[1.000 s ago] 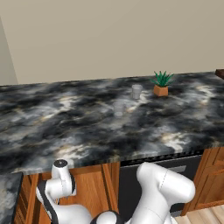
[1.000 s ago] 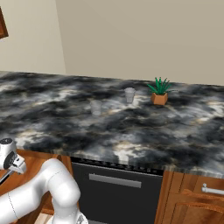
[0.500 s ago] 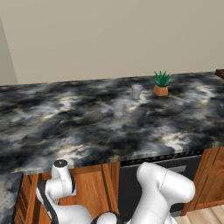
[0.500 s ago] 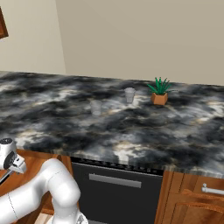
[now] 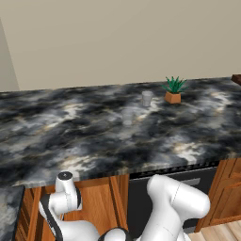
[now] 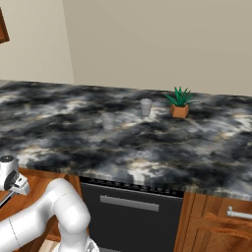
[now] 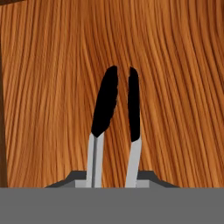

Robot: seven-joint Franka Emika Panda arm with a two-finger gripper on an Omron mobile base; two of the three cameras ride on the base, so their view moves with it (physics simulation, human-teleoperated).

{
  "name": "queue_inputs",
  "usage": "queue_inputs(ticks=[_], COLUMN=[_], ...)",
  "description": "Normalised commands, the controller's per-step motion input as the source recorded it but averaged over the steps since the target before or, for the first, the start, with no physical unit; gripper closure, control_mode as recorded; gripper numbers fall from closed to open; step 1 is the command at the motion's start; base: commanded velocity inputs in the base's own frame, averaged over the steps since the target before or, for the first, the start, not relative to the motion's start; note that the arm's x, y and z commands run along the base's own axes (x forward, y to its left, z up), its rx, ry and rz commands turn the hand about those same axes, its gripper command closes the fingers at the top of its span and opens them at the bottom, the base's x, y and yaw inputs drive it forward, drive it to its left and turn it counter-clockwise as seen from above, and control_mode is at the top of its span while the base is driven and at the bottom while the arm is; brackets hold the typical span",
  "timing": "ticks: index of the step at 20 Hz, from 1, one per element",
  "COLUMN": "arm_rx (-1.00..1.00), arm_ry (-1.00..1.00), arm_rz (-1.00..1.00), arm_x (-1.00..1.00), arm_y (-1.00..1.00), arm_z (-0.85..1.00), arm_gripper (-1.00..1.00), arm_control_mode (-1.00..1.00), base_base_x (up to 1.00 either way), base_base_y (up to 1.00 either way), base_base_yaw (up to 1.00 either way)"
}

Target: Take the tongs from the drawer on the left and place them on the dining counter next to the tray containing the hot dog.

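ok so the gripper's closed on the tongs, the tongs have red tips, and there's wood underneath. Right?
Not quite. The tips are black, not red, and they are the gripper's own fingers, as the hand view shows. The gripper is slightly open with no tongs in it, but there's wood underneath.

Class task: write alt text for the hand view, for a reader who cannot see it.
Two silvery gripper fingers with black tips show against the reddish-brown wood grain of the drawer, running down to the gripper at the bottom, slightly apart with nothing between them.
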Motion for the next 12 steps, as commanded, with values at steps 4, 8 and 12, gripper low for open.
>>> queue_inputs(ticks=[4, 8, 12], arm_rx=[0.0, 0.04, 0.05], arm_ry=[0.0, -0.05, 0.0], arm_rz=[0.0, 0.02, 0.06], arm_x=[0.0, -0.26, -0.53], arm_y=[0.0, 0.0, -0.1], arm_z=[0.0, 0.24, 0.62], arm_gripper=[1.0, 1.0, 1.0], arm_control_mode=[-1.0, -1.0, -1.0], base_base_x=[0.0, 0.0, 0.0], base_base_y=[0.0, 0.0, 0.0], base_base_yaw=[0.0, 0.0, 0.0])
